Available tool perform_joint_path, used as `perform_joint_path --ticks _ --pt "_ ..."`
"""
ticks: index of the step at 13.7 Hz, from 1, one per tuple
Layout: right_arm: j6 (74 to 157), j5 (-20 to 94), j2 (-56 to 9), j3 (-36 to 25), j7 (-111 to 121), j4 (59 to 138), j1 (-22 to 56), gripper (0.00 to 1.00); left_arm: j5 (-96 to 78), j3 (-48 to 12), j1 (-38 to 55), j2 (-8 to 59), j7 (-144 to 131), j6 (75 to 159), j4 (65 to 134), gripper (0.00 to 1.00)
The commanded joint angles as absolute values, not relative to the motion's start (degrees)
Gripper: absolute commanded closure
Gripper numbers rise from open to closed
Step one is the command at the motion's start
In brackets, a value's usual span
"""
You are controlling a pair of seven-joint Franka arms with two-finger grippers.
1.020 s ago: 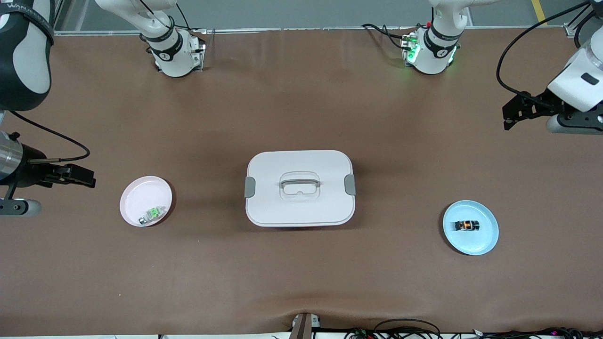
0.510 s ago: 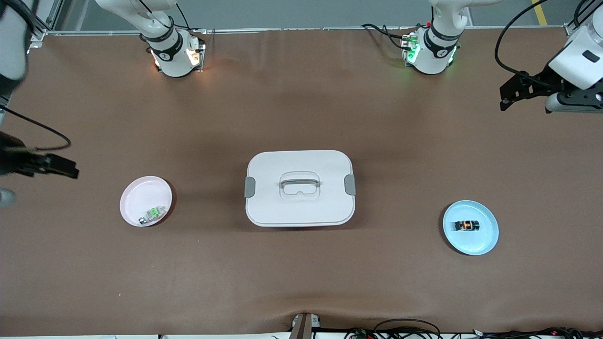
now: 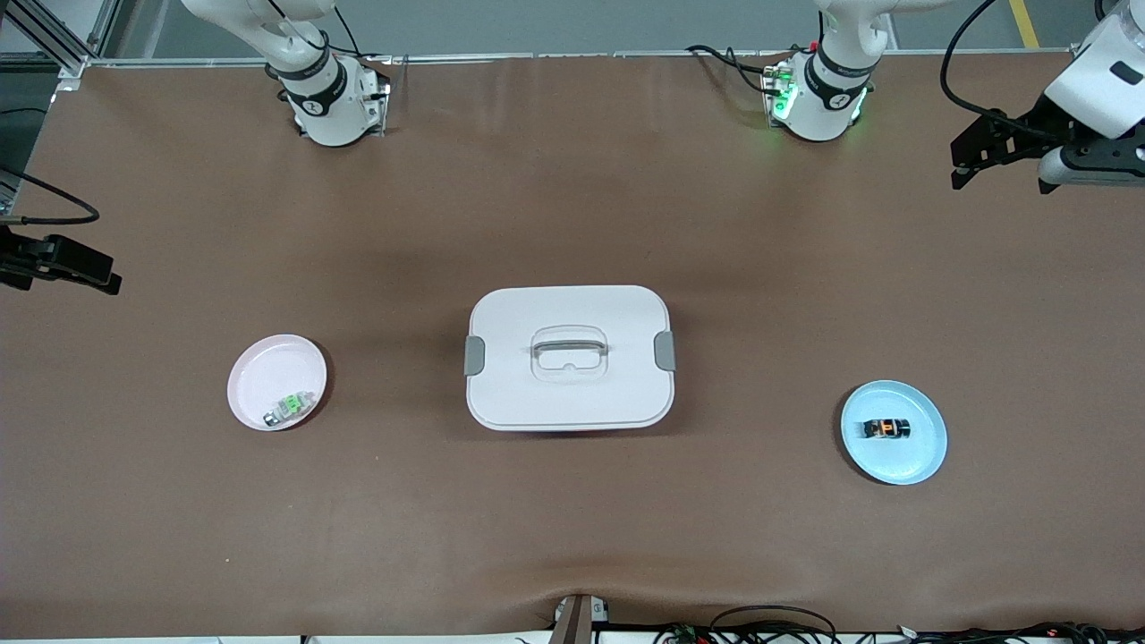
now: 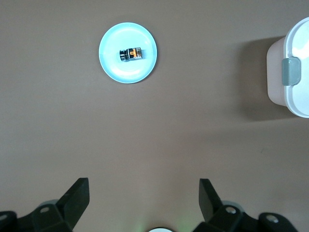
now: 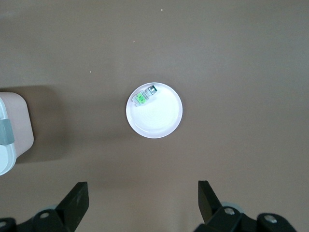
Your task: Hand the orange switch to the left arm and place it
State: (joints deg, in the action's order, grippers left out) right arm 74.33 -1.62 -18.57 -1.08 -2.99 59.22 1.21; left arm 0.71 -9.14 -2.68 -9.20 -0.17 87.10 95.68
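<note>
Front view: the box sits mid-table, lid on, grey latches at both short ends, grey handle recessed in the top. Toward the left arm's end of the table lies a blue plate, a little nearer the camera than the box. The orange switch rests on it, roughly at the plate's centre, orange face up. Toward the right arm's end lies a pink plate, with a green-and-clear component close to its camera-side rim. Both plates are well apart from the box.

Left gripper: raised over bare table at the left arm's end, well apart from the blue plate, holding nothing. Left wrist view: the fingers are spread wide with brown table showing between them; the blue plate and the orange switch lie below, and a corner of the box with one latch shows at the frame edge.

Right gripper: at the edge of the front view, over the right arm's end of the table, well apart from the pink plate. Right wrist view: the fingers are likewise set wide apart, nothing between them. The pink plate reads white here, the green-and-clear component at its rim, and an end of the box is in frame.

Neither gripper touches any object.
</note>
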Motion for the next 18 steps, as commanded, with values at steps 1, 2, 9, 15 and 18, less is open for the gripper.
perform_joint_path --ticks 1,2,9,15,18 --pt "74.0 -1.4 -17.0 -0.4 -5.5 60.9 1.1 0.00 0.9 -9.0 -2.5 -10.6 0.3 87.9 97.4 0.00" --pt "73.6 -1.4 -16.9 -0.4 -6.6 61.2 1.1 0.00 0.9 -9.0 -2.5 -10.6 0.3 88.0 97.4 0.00" --pt "76.5 -1.4 -10.7 -0.5 -6.8 72.6 0.1 0.00 0.8 -8.4 -2.7 -10.4 0.3 88.7 97.4 0.00" --pt "85.5 -1.1 -1.8 -0.1 -6.9 87.1 -1.1 0.00 0.8 -8.3 -3.6 -9.8 0.3 89.9 97.3 0.00" --pt "85.4 0.9 -1.5 -0.1 -6.8 87.4 -2.1 0.00 0.8 -8.3 -4.2 -9.9 0.1 89.5 97.4 0.00"
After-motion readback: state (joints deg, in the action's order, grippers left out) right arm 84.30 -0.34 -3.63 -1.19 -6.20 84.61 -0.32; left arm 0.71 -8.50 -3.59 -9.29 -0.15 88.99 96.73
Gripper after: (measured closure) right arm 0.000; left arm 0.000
